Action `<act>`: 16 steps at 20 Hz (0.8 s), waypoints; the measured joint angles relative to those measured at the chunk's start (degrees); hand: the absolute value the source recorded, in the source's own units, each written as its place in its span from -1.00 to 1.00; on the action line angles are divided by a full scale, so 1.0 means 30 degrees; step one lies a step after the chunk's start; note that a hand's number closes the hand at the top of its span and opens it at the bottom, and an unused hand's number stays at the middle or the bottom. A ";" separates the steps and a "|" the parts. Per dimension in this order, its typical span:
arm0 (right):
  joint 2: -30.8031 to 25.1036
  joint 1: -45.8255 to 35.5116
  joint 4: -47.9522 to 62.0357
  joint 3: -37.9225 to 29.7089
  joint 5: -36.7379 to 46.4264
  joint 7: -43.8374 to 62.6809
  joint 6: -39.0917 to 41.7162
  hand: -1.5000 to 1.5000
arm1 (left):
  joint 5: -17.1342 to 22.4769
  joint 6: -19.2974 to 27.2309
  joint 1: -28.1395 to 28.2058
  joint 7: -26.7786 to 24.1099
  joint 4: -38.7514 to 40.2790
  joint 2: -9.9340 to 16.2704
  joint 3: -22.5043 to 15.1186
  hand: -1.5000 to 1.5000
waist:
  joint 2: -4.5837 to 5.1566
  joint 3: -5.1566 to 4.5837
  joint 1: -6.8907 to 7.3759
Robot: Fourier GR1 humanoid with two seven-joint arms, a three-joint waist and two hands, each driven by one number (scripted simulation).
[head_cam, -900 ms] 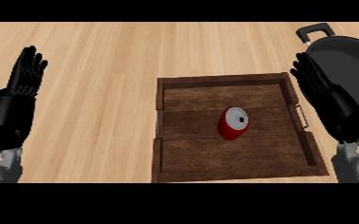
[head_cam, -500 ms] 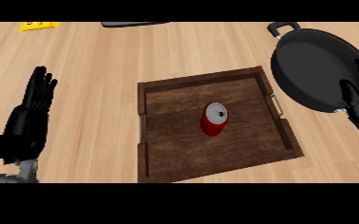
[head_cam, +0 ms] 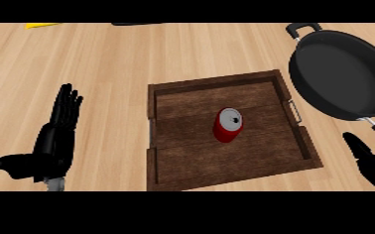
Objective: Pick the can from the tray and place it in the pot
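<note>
A red can (head_cam: 228, 125) stands upright near the middle of a dark wooden tray (head_cam: 168, 163) on the light wood counter (head_cam: 110, 64), untouched by either hand. Just beyond the tray's right rim sits the black pot (head_cam: 333, 77), its far side cut off by the frame edge and its handle (head_cam: 302, 28) poking toward the top. The left hand (head_cam: 55, 136) rests open at the left, fingers straight and apart from the tray, while only a dark sliver of the right hand (head_cam: 360, 156) shows at the lower right corner, too little to tell whether it is open or closed.
</note>
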 measured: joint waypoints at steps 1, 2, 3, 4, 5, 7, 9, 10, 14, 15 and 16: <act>0.0477 0.0766 -0.0696 0.0697 0.0980 -0.0004 -0.0228 -1.00 | -0.0011 -0.0031 -0.0065 -0.0028 0.0060 -0.0089 -0.0069 0.00 | 0.0044 -0.0004 0.0118; 0.0934 0.1552 -0.1171 0.1338 0.1934 0.0056 -0.0433 -1.00 | -0.0035 -0.0071 -0.0109 -0.0076 0.0080 -0.0162 -0.0145 0.00 | 0.0082 -0.0013 0.0243; 0.1288 0.2281 -0.1215 0.1922 0.2476 0.0188 -0.0528 -1.00 | -0.0117 -0.0059 -0.0072 -0.0117 -0.0008 -0.0283 -0.0326 0.00 | 0.0121 -0.0018 0.0402; 0.1613 0.2963 -0.1186 0.2504 0.2963 0.0362 -0.0571 -1.00 | -0.0175 -0.0087 -0.0072 -0.0228 0.0022 -0.0378 -0.0435 0.00 | 0.0170 -0.0029 0.0509; 0.1876 0.3645 -0.1102 0.3020 0.3511 0.0586 -0.0554 -1.00 | -0.0272 -0.0047 -0.0102 -0.0318 0.0047 -0.0472 -0.0523 0.00 | 0.0218 -0.0039 0.0610; 0.2205 0.4959 -0.0867 0.3856 0.4852 0.1278 -0.0219 -1.00 | -0.0451 -0.0038 -0.0137 -0.0500 0.0157 -0.0620 -0.0717 0.00 | 0.0328 -0.0064 0.0805; 0.2477 0.6452 -0.0776 0.4759 0.6483 0.2125 0.0443 -1.00 | -0.0485 -0.0072 -0.0292 -0.0474 0.0154 -0.0666 -0.0775 0.00 | 0.0411 -0.0081 0.0925; 0.2617 0.7084 -0.0769 0.5181 0.7344 0.2696 0.0890 -1.00 | -0.0562 -0.0066 -0.0292 -0.0497 0.0141 -0.0697 -0.0863 0.00 | 0.0452 -0.0083 0.1062; 0.3442 0.8941 -0.1034 0.6919 1.0955 0.5376 0.2603 -1.00 | -0.0571 -0.0269 -0.0464 -0.0589 0.0166 -0.0824 -0.1015 0.00 | 0.0594 -0.0096 0.1523; 0.3605 0.8998 -0.1139 0.7406 1.1818 0.6253 0.2998 -1.00 | -0.0593 -0.0348 -0.0507 -0.0646 0.0269 -0.0841 -0.1054 0.00 | 0.0636 -0.0094 0.1673; 0.3732 0.9192 -0.1245 0.8078 1.2688 0.7083 0.3355 -1.00 | -0.0631 -0.0367 -0.0570 -0.0639 0.0303 -0.0858 -0.1089 0.00 | 0.0638 -0.0087 0.1754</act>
